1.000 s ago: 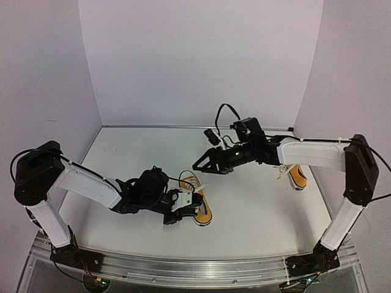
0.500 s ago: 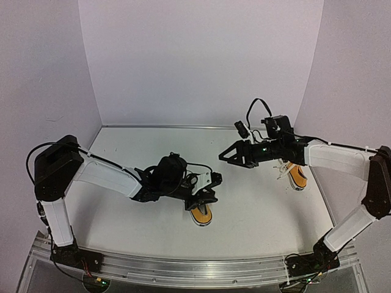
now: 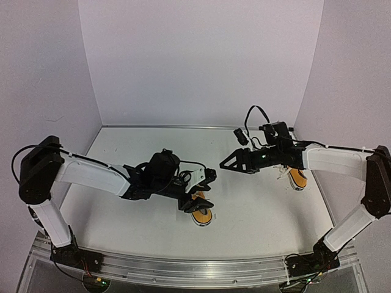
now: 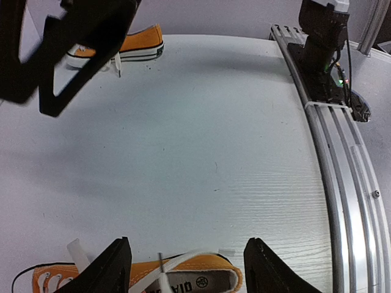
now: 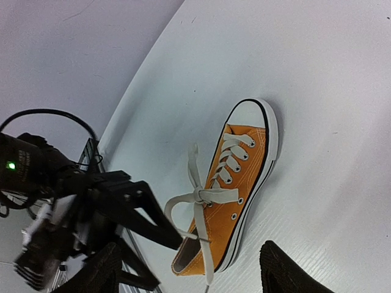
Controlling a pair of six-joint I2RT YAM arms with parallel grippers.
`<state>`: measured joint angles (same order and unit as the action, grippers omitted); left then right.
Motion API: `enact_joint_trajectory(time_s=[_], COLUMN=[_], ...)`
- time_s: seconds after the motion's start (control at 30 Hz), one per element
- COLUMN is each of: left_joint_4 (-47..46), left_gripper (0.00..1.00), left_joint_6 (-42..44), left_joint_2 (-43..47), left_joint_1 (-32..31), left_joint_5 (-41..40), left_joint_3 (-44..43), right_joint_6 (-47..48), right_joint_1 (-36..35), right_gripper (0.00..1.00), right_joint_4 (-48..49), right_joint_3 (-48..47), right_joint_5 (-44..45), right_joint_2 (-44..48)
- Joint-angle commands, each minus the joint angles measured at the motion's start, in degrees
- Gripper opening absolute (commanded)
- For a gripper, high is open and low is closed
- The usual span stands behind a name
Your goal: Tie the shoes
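Top external: left tool (image 3: 200,191) wide apart over shoe (image 3: 202,215) near table (image 3: 140,235) front edge, holding nothing; right tool (image 3: 224,166) wide, empty.

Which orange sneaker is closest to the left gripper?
The near orange sneaker, beneath the left gripper; the far orange sneaker lies beside the right arm.

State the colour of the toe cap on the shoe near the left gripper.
White toe cap; right wrist view.

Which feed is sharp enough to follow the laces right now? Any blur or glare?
Right wrist view: shoe and laces sharp, evenly lit, no glare; own fingers blurred at the bottom edge. Left wrist view: right end effector a dark, soft silhouette top left. Top external view: laces too small.
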<state>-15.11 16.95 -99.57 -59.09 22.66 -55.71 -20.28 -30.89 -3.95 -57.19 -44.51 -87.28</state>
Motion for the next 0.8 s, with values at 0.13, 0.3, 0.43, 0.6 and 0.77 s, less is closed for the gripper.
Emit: enact_joint_trajectory(time_s=[0.13, 0.3, 0.43, 0.6, 0.77], left_joint_4=[2.0, 3.2, 1.8, 1.3, 3.1], left_gripper=[0.65, 0.59, 0.55, 0.51, 0.48], left_joint_6=[-5.4, -8.4, -11.2, -13.1, -13.4], left_joint_2=[10.3, 8.0, 6.1, 3.4, 1.3], left_joint_1=[1.5, 2.9, 3.9, 5.1, 5.9], left_joint_5=[-3.3, -5.2, -5.7, -5.6, -6.1], left_joint_3=[5.3, 6.1, 7.5, 8.4, 7.8], right_joint_6=[5.7, 7.1, 7.7, 8.0, 7.4], right_joint_1=[-0.8, -5.6, -8.9, -10.3, -10.3], right_gripper=[0.68, 0.65, 0.58, 0.54, 0.54], right_joint_4=[0.2, -0.4, -0.3, -0.4, -0.5], right_joint_3=[0.6, 0.8, 0.1, -1.1, -2.9], right_joint_5=[-3.3, -1.3, 1.3, 2.7, 4.0], right_joint_2=[-4.7, -8.2, -11.0, -13.3, -14.7])
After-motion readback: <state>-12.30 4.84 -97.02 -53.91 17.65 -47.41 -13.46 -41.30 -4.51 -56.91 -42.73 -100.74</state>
